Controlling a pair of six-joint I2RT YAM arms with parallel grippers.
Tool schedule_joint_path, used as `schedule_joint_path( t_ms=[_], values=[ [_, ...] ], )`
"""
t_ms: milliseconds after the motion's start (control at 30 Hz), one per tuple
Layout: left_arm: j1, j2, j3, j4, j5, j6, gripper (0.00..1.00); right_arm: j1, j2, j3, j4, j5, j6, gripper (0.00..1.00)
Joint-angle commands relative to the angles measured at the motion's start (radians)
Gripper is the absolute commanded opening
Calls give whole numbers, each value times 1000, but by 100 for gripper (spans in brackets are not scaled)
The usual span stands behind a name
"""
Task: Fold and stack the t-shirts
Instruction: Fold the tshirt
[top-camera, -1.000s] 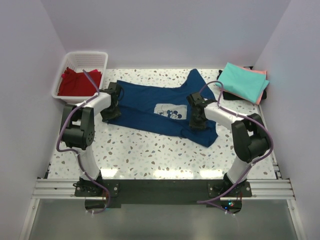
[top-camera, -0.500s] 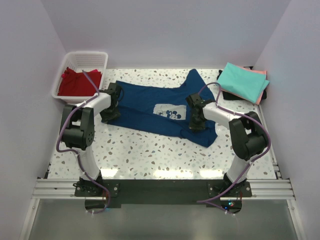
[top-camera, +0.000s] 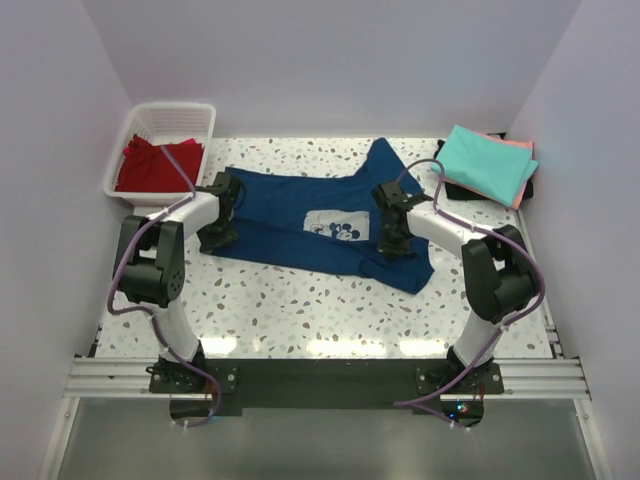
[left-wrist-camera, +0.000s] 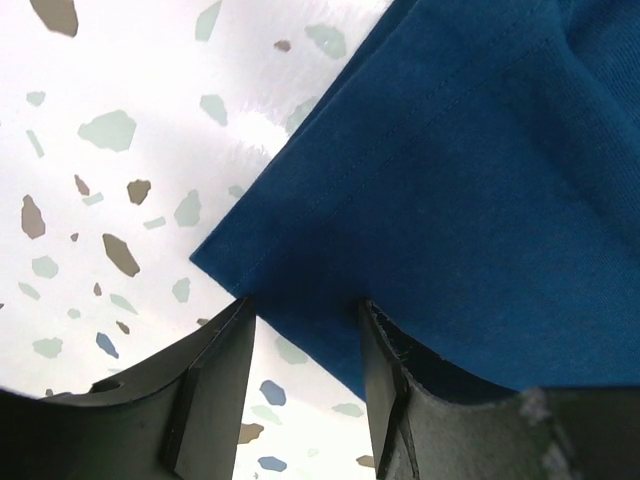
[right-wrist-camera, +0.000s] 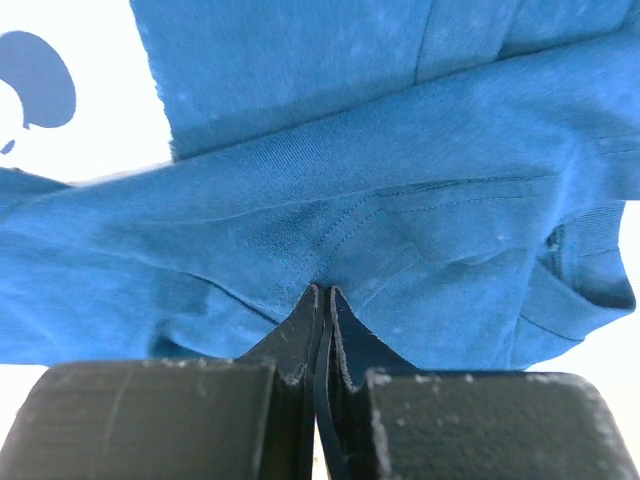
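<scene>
Pinches a wrinkle of the navy t-shirt, spread flat on the table, in the closed right gripper and straddles its hem corner with the left gripper part open, apparently to raise both ends for 1 fold.

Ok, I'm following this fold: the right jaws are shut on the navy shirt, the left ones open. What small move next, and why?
Probably close the left jaws: they stand open with a corner hem of the navy t-shirt between them, while the right jaws pinch a fold of it. Both grips seem needed before lifting.
</scene>
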Motion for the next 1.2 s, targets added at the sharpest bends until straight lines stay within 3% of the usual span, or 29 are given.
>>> schedule_joint_path(
  t_ms=[0, 200, 400, 833, 1167],
  values=[
    [2, -45, -54, -41, -25, -20, 50, 7, -64, 57, -26, 39, -20, 0],
    [2, -91, -104, -47, -19, -32, 49, 10, -84, 29, 1, 50, -32, 0],
    [2, -128, -141, -58, -16, -37, 49, 10, -40, 133, 17, 64, -75, 0],
    [-7, -191, -190, -72, -2, -49, 49, 9, 264, 440, 47, 7, -170, 0],
    [-10, -211, -210, -76, 1, -49, 49, 9, 354, 560, 153, 121, -222, 0]
  ],
)
